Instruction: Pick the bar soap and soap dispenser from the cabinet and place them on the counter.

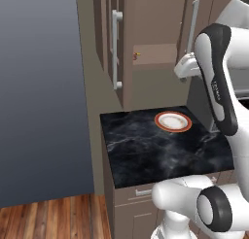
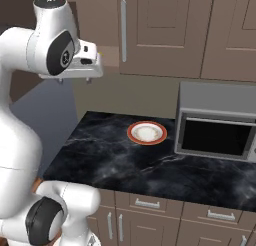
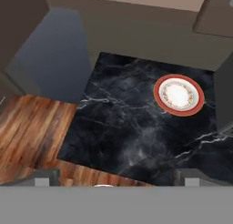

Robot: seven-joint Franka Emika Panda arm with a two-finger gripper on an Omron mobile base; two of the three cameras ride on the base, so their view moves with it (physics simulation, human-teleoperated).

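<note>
**Arm raised by the open cabinet, nothing yet picked**

The step in hand looks like the first reach: neither soap item is on the counter and the end effector carries nothing that can be seen. It hangs high above the left part of the black marbled slab, level with the bottom of the cabinet, looking down. In the hand view its two finger tips stand far apart at the bottom corners, so the jaws are spread wide with nothing between them.

The cabinet door stands open. On the inner shelf, a small orange-tan spot at the left edge of the opening may be the bar soap; it is too small to be sure. The dispenser bottle cannot be made out from here.

A red-rimmed plate sits on the counter, near the grey microwave.

By my judgement, the next move calls for turning the hand from downward to face the shelf, then reaching in past the open door without striking it.
</note>
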